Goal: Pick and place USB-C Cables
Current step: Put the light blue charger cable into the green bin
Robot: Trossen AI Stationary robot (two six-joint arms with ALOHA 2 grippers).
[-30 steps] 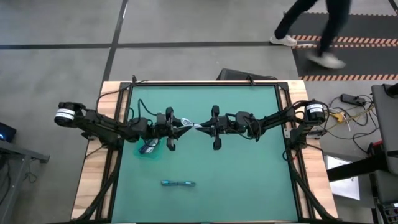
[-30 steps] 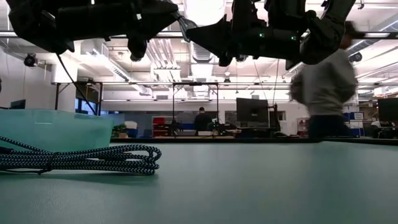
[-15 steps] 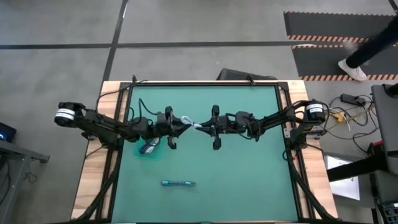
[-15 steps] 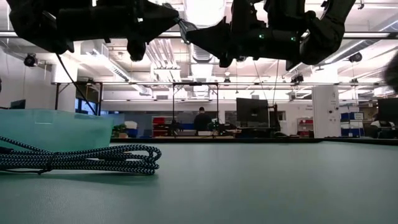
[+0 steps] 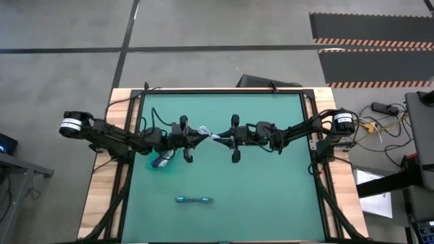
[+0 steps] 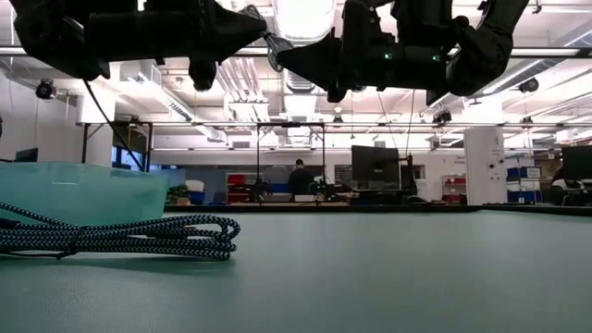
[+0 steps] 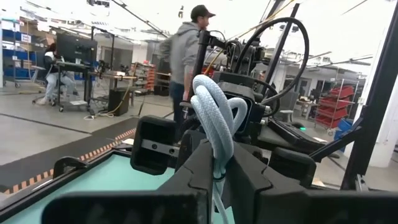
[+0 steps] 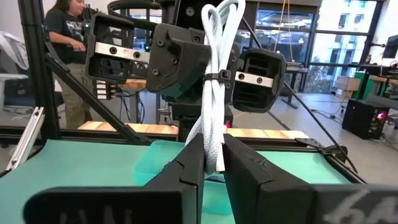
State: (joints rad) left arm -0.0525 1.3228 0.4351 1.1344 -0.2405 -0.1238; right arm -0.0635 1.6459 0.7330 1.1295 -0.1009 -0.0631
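Observation:
A white USB-C cable bundle [image 5: 207, 135], tied with a black tie [image 8: 219, 76], hangs in mid-air over the middle of the table between my two grippers. My left gripper [image 5: 197, 138] comes from the left and is shut on it. My right gripper [image 5: 218, 139] comes from the right and is also shut on it. A teal-blue braided bundle [image 5: 194, 199] lies flat on the mat nearer the near edge, also seen up close in the low view [image 6: 120, 236]. The clear teal tub [image 5: 163, 161] stands under the left arm with dark and pale cable pieces inside. My left gripper pinches the white bundle [image 7: 217, 169] between its two fingers [image 7: 198, 171], coming level from the table's left with the fingers lying along it. The bundle runs on past the fingertips to a looped end [image 7: 208, 90], lifted clear of the table. My right gripper pinches the same bundle [image 8: 212, 152] between its two fingers [image 8: 186, 163], coming level from the table's right, fingers along it. The tied part and the looped end [image 8: 224, 12] reach beyond the fingertips toward the left gripper, clear of the table.
The green mat [image 5: 271, 183] is bare on its right half and along the near edge apart from the teal-blue bundle. The tub [image 6: 83, 190] sits left of centre. A black frame [image 5: 224, 91] borders the table. People stand in the room beyond [image 7: 183, 56].
Both grippers have stayed where they were, with the white bundle held between them. A person walking beyond the table's far right corner has passed out of the high and low views.

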